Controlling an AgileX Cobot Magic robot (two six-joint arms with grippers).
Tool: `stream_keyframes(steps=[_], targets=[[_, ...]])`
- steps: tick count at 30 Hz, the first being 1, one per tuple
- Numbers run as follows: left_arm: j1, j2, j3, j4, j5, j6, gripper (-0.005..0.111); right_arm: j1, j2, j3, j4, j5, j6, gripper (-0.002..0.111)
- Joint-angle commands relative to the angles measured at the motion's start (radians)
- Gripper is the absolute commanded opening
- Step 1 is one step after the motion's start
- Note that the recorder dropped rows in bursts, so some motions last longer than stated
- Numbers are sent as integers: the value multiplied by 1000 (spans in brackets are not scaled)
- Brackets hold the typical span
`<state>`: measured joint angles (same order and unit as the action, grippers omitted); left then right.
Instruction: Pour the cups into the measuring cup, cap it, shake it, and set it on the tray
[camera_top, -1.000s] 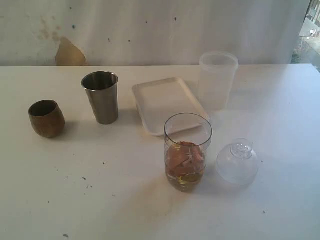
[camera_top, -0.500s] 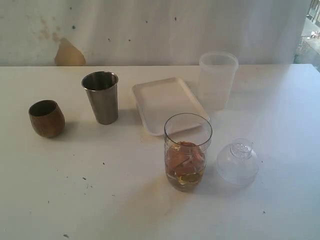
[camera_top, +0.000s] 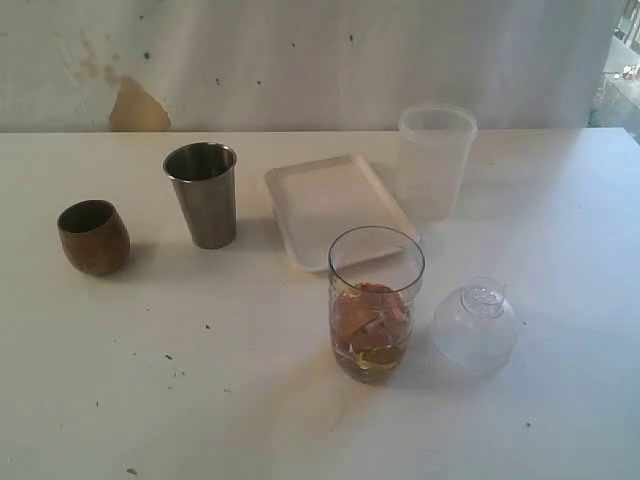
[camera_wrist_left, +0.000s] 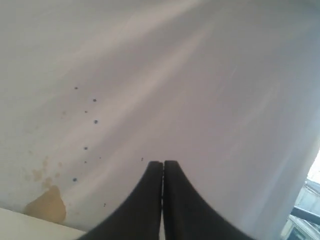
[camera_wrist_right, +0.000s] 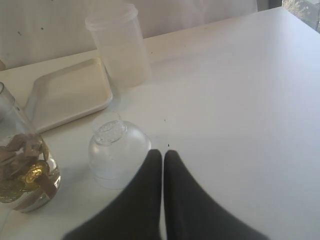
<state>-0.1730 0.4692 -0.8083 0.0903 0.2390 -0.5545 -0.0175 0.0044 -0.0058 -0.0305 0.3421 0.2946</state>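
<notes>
- Nothing has shifted vs. the earlier frames: every item sits where it was, and no arm shows in the ext. view.
- Left hand (camera_wrist_left: 163, 165): jaws shut, empty, aimed at the back wall.
- Right hand (camera_wrist_right: 163, 154): jaws shut, empty, well above the desk, away from the cap (camera_wrist_right: 117, 155).
- Progress, my est.: the measuring cup (camera_top: 376, 305) holds brown/pink pieces and gold bits in its lower half, so I judge the pour done or nearly so.
- Wooden cup (camera_top: 93, 236) and steel tumbler (camera_top: 202, 194) stand upright, well apart to its left. I can't see if they're empty.
- Left to do: cap, shake, set on the tray (camera_top: 300, 190).
- Cap stands neck-up on the desk (camera_top: 200, 400), near the measuring cup's right side, not touching it.
- Tray carries nothing and lies just behind the measuring cup.
- Measuring cup appearance: clear, upright, top open, dark rim line. Grad. marks not legible from here.
</notes>
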Motion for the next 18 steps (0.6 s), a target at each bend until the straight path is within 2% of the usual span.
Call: stream_keyframes(steps=[1,7,12,18], targets=[[44,-58,88,-9,-8,-3,1,-3,-4,6,-7,-2,5,1],[71,-114,209,-9,36,-3,1,-3,-4,6,-7,-2,5,1],[89,-173,259,-9,131,-3,1,-3,-4,6,-5,-2,20,1],[129,-251,303,-9,142,5,1,-3,-4,6,-7,-2,20,1]])
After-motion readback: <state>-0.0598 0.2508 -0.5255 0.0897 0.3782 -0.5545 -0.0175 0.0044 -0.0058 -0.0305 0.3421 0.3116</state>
